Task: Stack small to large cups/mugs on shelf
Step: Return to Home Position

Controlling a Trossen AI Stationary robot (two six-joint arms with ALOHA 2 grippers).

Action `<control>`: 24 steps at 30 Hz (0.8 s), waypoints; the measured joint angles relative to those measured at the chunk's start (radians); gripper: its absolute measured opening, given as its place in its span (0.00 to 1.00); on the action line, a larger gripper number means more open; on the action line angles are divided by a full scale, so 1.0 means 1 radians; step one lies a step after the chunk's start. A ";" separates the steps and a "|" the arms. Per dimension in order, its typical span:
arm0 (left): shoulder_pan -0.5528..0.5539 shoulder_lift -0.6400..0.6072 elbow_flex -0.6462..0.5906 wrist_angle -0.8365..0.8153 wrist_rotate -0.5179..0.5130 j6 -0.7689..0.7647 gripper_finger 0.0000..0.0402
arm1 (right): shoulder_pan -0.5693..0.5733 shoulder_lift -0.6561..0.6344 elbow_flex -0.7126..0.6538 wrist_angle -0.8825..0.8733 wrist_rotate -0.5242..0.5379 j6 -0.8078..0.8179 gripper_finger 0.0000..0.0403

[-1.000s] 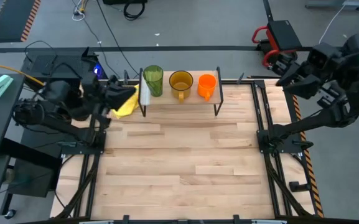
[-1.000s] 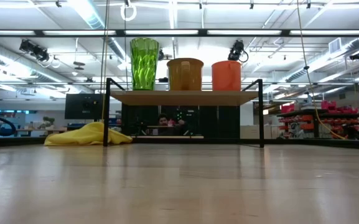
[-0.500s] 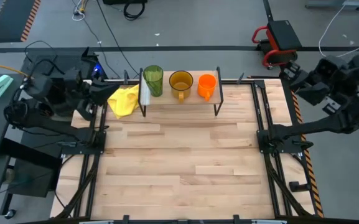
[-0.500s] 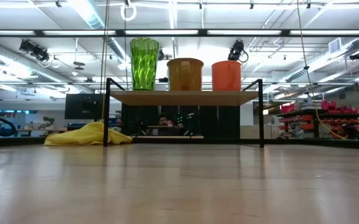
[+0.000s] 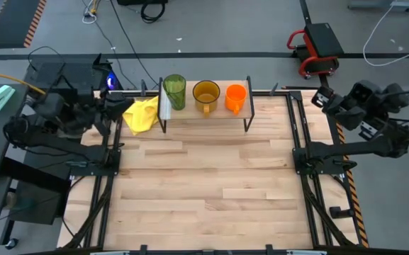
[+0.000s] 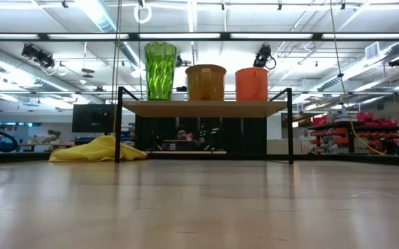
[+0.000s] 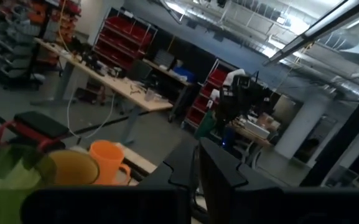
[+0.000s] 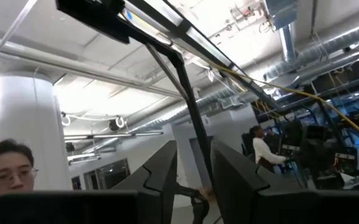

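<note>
The shelf (image 6: 206, 108) stands at the table's far edge on thin black legs. On its wooden top, in a row and each upright on its base, stand the green tumbler (image 5: 174, 92), the yellow-brown mug (image 5: 206, 93) and the small orange mug (image 5: 235, 97). They also show in the low view: the tumbler (image 6: 160, 70), the yellow-brown mug (image 6: 205, 82) and the orange mug (image 6: 252, 84). My left gripper (image 5: 108, 110) is shut and empty at the table's far left corner, left of the shelf. My right gripper (image 5: 325, 99) is a little open and empty beyond the table's right edge.
A yellow cloth (image 5: 140, 113) lies on the table just left of the shelf. Black frame rails (image 5: 296, 127) run along the table's left and right edges. A person (image 6: 182, 135) sits behind the shelf, beyond the table. The wooden tabletop (image 5: 211, 184) stretches toward the near edge.
My left gripper has drawn back from over the yellow cloth toward the table's left edge. My right arm has folded down outside the table's right edge. The three vessels and the shelf have stayed still.
</note>
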 joint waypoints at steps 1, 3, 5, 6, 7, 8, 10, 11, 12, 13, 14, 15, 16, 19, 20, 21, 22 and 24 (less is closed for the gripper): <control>0.000 -0.015 -0.031 0.014 0.000 -0.003 0.07 | 0.000 -0.009 -0.016 0.007 0.005 0.000 0.26; 0.000 -0.044 -0.096 0.066 0.000 -0.009 0.07 | 0.000 -0.024 -0.053 0.051 0.013 0.000 0.27; 0.000 -0.072 -0.160 0.131 0.000 -0.008 0.06 | 0.000 -0.037 -0.099 0.096 0.016 0.000 0.27; 0.000 -0.089 -0.188 0.157 0.001 -0.009 0.06 | 0.000 -0.046 -0.125 0.115 0.016 0.001 0.27; 0.000 -0.106 -0.215 0.176 0.001 -0.009 0.06 | 0.000 -0.056 -0.155 0.132 0.016 0.004 0.27; 0.000 -0.123 -0.242 0.192 0.000 -0.009 0.06 | 0.000 -0.069 -0.185 0.155 0.016 0.013 0.26; 0.000 -0.161 -0.286 0.202 0.001 -0.030 0.07 | 0.000 -0.101 -0.237 0.224 0.016 0.027 0.26; 0.000 -0.180 -0.306 0.203 0.000 -0.038 0.07 | 0.000 -0.121 -0.258 0.260 0.016 0.029 0.26; 0.000 -0.198 -0.323 0.202 -0.002 -0.045 0.07 | 0.000 -0.142 -0.271 0.290 0.017 0.023 0.26; 0.000 -0.219 -0.337 0.198 -0.010 -0.047 0.08 | 0.000 -0.167 -0.278 0.307 0.021 0.016 0.26; 0.000 -0.239 -0.349 0.198 -0.017 -0.046 0.08 | 0.000 -0.195 -0.280 0.311 0.024 0.007 0.26; 0.000 -0.259 -0.359 0.199 -0.022 -0.046 0.08 | 0.000 -0.223 -0.280 0.310 0.024 -0.005 0.27; 0.000 -0.279 -0.369 0.202 -0.028 -0.045 0.09 | 0.000 -0.252 -0.279 0.306 0.024 -0.014 0.27; 0.000 -0.331 -0.394 0.209 -0.047 -0.032 0.09 | 0.000 -0.326 -0.279 0.256 0.033 -0.023 0.27; 0.000 -0.344 -0.404 0.205 -0.049 -0.029 0.09 | 0.000 -0.347 -0.279 0.230 0.044 -0.024 0.26; 0.000 -0.355 -0.414 0.202 -0.051 -0.029 0.08 | 0.000 -0.366 -0.279 0.199 0.058 -0.029 0.26; 0.000 -0.366 -0.424 0.201 -0.055 -0.027 0.08 | 0.000 -0.382 -0.279 0.169 0.076 -0.032 0.26; 0.000 -0.391 -0.444 0.204 -0.067 -0.026 0.07 | -0.001 -0.404 -0.279 0.104 0.107 -0.040 0.26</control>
